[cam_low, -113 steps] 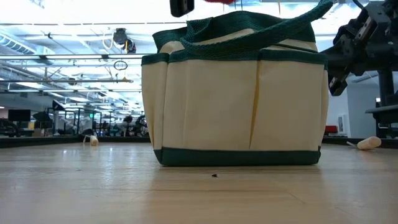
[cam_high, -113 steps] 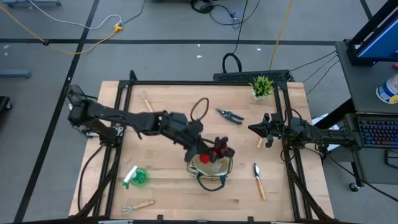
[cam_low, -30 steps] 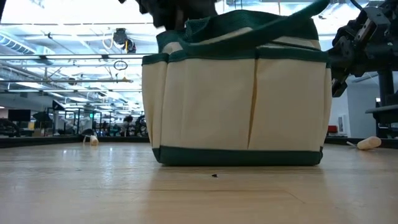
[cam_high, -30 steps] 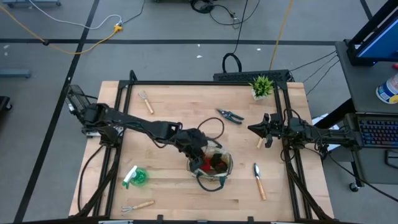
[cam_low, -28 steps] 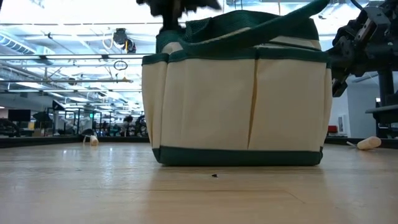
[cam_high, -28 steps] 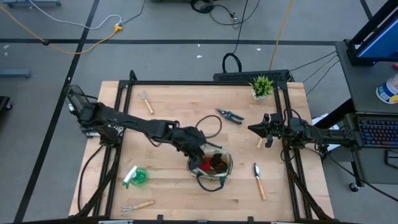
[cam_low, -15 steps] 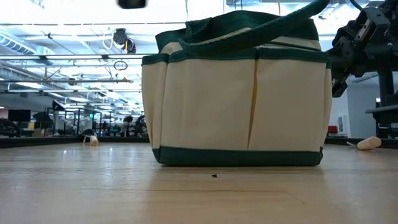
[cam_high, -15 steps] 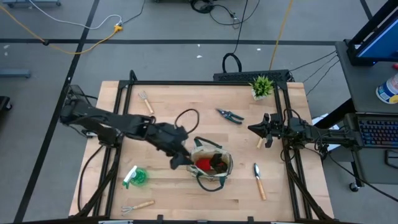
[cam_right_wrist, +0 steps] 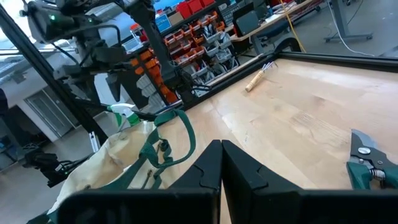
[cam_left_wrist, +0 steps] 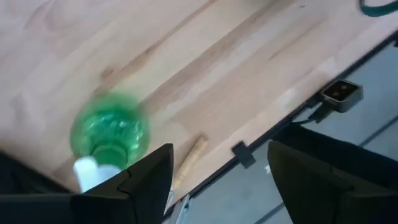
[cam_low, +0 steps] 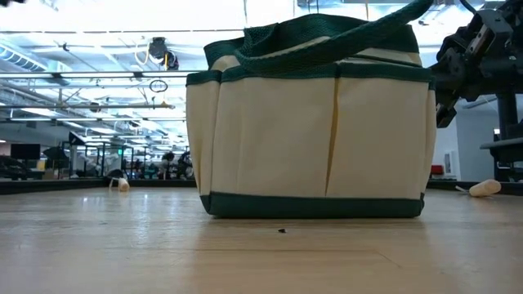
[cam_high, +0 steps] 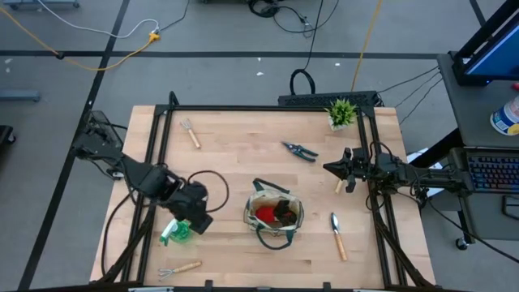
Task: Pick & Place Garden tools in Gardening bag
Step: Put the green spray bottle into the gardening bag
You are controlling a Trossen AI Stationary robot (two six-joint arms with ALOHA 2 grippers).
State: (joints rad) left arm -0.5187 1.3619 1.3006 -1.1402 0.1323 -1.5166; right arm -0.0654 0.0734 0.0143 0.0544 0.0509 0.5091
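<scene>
We find a robotics lab or workshop. A wooden table (cam_high: pixel 243 162) in a black frame stands on grey concrete, with cables (cam_high: pixel 89 40) trailing beyond its far edge. A keyboard (cam_high: pixel 493 172) sits on a desk off the right edge. Parts bins (cam_right_wrist: pixel 205 46) line shelving behind.

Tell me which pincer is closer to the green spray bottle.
Left. The left pincer hangs open right beside the green spray bottle; the right pincer waits shut, far across the table beyond the gardening bag.
</scene>
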